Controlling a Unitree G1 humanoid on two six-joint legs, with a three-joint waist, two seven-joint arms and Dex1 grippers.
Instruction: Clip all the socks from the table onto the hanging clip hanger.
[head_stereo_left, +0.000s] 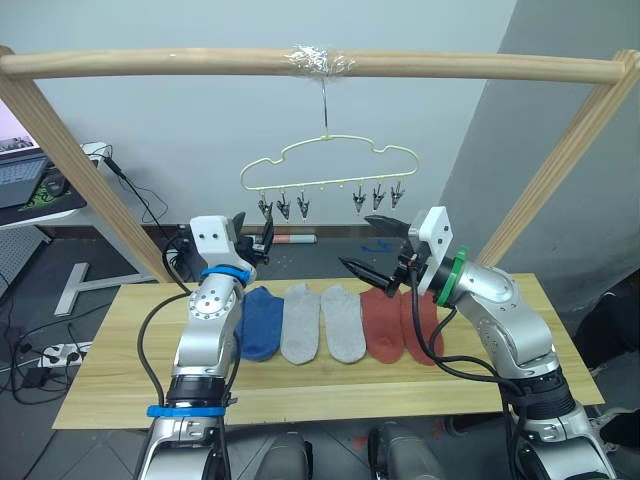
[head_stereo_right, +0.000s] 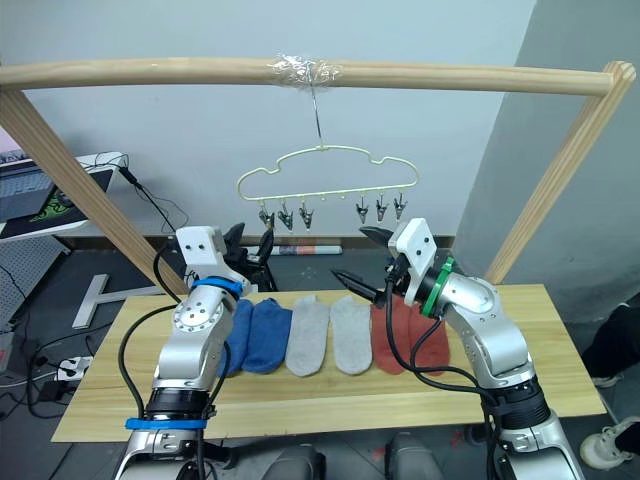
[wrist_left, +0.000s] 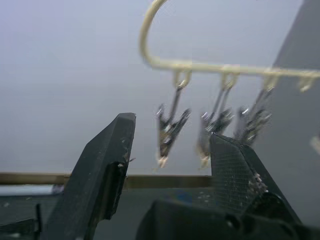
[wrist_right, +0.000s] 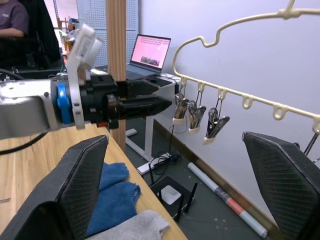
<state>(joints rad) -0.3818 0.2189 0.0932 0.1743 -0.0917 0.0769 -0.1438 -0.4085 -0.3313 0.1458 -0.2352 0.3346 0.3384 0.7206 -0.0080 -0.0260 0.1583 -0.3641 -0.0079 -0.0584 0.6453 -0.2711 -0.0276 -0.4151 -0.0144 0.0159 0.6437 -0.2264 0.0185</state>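
The pale clip hanger (head_stereo_left: 330, 160) hangs by its hook from the taped middle of the pole, its dark clips (head_stereo_left: 283, 206) in two groups of three. On the table (head_stereo_left: 130, 390) the socks lie in a row: two blue (head_stereo_right: 268, 333), two light grey (head_stereo_left: 300, 322) and two rust red (head_stereo_left: 382, 322). My left gripper (head_stereo_left: 254, 234) is raised just below the left clips and open, with the clips (wrist_left: 170, 131) seen beyond its fingers (wrist_left: 102, 175). My right gripper (head_stereo_left: 372, 246) hovers over the red socks under the right clips, wide open and empty.
A thick wooden pole frame (head_stereo_left: 150, 63) spans the table, with slanted legs (head_stereo_left: 75, 165) at both sides. A desk with a laptop (head_stereo_left: 20, 175) stands at the far left, and cables and a power strip (head_stereo_left: 55, 352) lie on the floor. A seated person (wrist_right: 12, 20) is in the background.
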